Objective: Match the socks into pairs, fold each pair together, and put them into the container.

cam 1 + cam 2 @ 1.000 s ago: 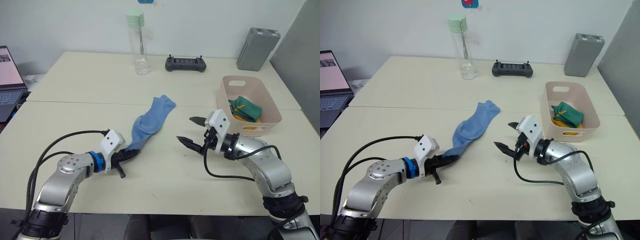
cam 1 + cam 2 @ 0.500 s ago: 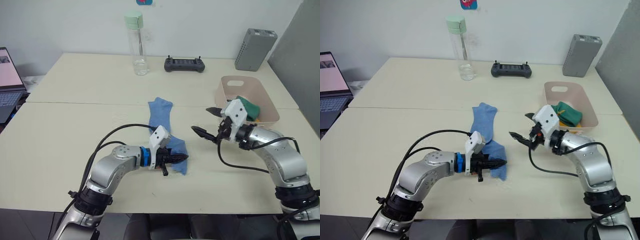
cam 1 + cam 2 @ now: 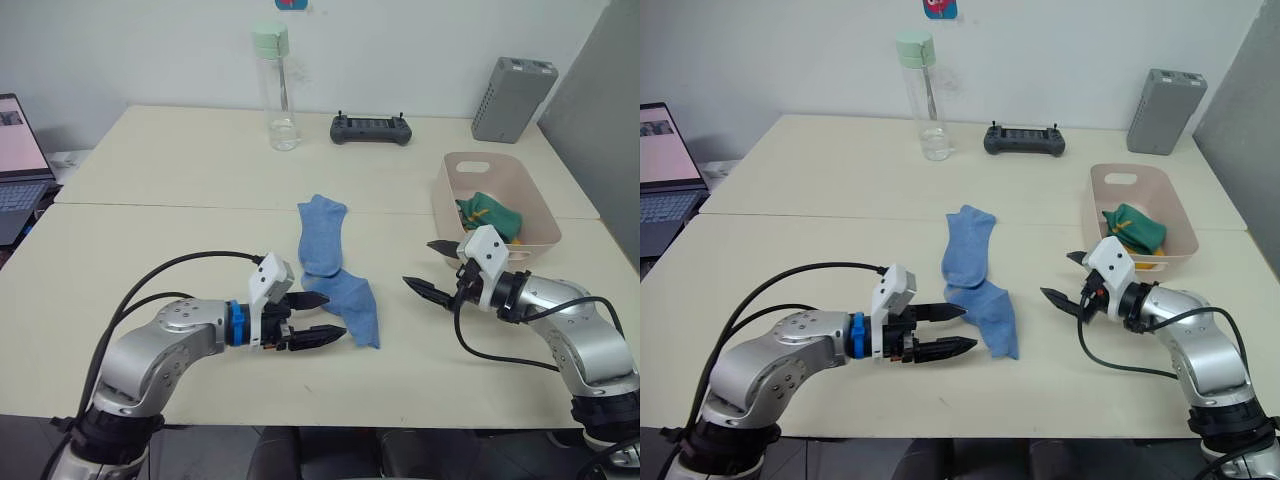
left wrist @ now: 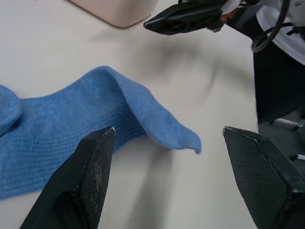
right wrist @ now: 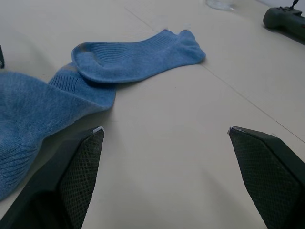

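Blue socks (image 3: 335,270) lie overlapped at frame centre, unfolded; green and yellow pairs (image 3: 487,220) already sit in the pink container (image 3: 455,208) at right; both the left gripper (image 3: 318,317) and the right gripper (image 3: 432,268) gape empty beside them.

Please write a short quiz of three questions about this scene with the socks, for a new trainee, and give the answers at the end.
1. True or false: the left gripper is shut on a blue sock.
2. Which colours of socks lie in the pink container? A) blue only B) green and yellow C) none
3. Fill in: both grippers are ____.

Key:
1. False. It is open beside the sock.
2. B. The green socks lie over the yellow.
3. Open; the right gripper holds nothing.
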`<control>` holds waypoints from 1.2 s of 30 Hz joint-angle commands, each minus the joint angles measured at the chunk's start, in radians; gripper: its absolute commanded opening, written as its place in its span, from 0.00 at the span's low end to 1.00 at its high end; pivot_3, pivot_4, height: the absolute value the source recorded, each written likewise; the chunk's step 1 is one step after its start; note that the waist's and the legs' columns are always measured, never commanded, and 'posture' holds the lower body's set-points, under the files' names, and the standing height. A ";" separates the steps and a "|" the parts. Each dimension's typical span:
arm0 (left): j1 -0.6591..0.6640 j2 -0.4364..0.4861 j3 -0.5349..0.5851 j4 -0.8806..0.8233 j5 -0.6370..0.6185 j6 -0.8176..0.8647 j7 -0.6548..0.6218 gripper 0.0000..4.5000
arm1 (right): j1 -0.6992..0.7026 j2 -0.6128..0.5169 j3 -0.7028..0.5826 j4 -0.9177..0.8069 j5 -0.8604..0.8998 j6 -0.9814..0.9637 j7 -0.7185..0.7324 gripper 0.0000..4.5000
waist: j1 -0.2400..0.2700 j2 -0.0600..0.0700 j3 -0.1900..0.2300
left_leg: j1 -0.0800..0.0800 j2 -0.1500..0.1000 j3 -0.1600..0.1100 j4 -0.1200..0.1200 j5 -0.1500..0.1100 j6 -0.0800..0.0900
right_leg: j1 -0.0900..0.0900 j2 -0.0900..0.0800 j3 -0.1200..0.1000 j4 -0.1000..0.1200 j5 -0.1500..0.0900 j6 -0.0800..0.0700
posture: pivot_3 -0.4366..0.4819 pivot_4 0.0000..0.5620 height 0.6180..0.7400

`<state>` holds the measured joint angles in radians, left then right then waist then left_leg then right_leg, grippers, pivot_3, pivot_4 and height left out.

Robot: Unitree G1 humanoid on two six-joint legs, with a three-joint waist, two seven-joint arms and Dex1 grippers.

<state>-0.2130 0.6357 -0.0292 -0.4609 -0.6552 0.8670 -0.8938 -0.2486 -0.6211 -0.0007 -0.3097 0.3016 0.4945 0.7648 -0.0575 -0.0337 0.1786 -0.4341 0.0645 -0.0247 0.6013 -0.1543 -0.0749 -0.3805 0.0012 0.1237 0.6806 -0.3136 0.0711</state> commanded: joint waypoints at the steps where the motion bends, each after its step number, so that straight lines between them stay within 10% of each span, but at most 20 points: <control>1: -0.001 0.015 0.015 -0.021 -0.004 -0.016 0.012 0.84 | -0.008 -0.014 -0.043 -0.063 0.036 0.001 0.003 1.00 | 0.000 0.000 0.000 | 0.000 0.000 0.000 0.001 0.000 0.000 | 0.000 0.000 0.000 0.000 -0.001 -0.001 | 0.48 0.27 1.00; 8: 0.020 0.092 0.033 0.108 0.144 -0.234 -0.025 0.71 | 0.024 -0.053 -0.051 -0.143 0.060 0.060 -0.005 1.00 | 0.000 0.000 0.000 | 0.000 0.000 0.000 0.000 0.000 0.000 | -0.001 0.000 0.000 0.000 -0.001 -0.002 | 0.48 0.27 1.00; 18: -0.130 -0.040 -0.232 0.261 0.365 -0.485 -0.079 0.01 | 0.043 -0.178 0.020 -0.360 0.155 0.212 0.090 1.00 | 0.022 -0.001 0.000 | -0.001 -0.001 0.001 -0.001 0.000 0.000 | -0.001 -0.001 0.000 -0.001 -0.002 -0.004 | 0.48 0.27 1.00; 27: -0.274 -0.204 -0.255 0.292 0.309 -0.421 -0.090 0.00 | 0.033 -0.229 -0.046 -0.261 0.110 0.166 0.067 1.00 | 0.024 -0.001 0.000 | -0.001 -0.001 0.001 0.001 0.000 0.000 | 0.000 0.000 0.000 -0.001 0.001 0.002 | 0.48 0.27 1.00; 36: -0.164 -0.083 -0.124 0.288 0.333 -0.431 -0.037 0.00 | 0.078 -0.180 -0.066 -0.226 0.158 0.162 0.041 1.00 | 0.006 -0.001 0.000 | -0.001 0.000 0.000 -0.001 0.000 0.000 | 0.000 0.000 0.000 0.000 0.000 0.002 | 0.48 0.27 1.00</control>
<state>-0.3848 0.5366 -0.2041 -0.1324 -0.3122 0.4344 -0.9497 -0.1759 -0.8143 -0.0408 -0.5077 0.4270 0.6454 0.8231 -0.0512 -0.0344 0.1787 -0.4346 0.0643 -0.0249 0.6000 -0.1544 -0.0748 -0.3804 0.0013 0.1234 0.6802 -0.3134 0.0730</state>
